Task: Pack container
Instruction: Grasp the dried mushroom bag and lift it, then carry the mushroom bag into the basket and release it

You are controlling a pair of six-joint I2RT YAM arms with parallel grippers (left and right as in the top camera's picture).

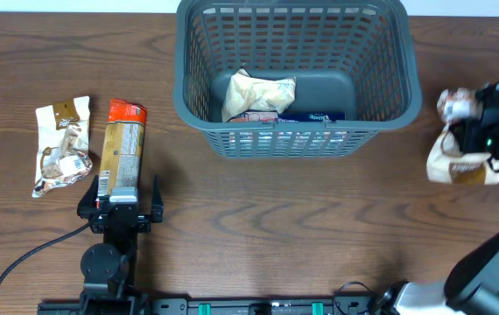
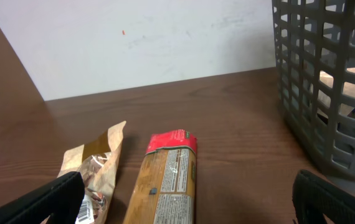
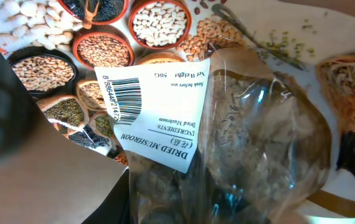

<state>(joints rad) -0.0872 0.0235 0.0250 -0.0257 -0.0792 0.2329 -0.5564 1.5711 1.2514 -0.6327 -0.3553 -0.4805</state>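
Left gripper (image 1: 120,203) gapes wide, lined up to take the long packet (image 1: 123,144). Right gripper (image 1: 477,131) is on the mushroom packet (image 3: 227,137), right of the container (image 1: 293,140). Clamped? Can't tell.

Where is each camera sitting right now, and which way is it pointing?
Overhead: above the table, looking straight down on the dark grey slotted plastic basket; left gripper and right gripper show.
Left wrist: low over the table, facing the wall past the long tan red-ended packet; own black fingers at bottom corners.
Right wrist: close against the clear dried-mushroom bag; dark finger at left.
Shared: overhead and left wrist both show basket and tan packet.
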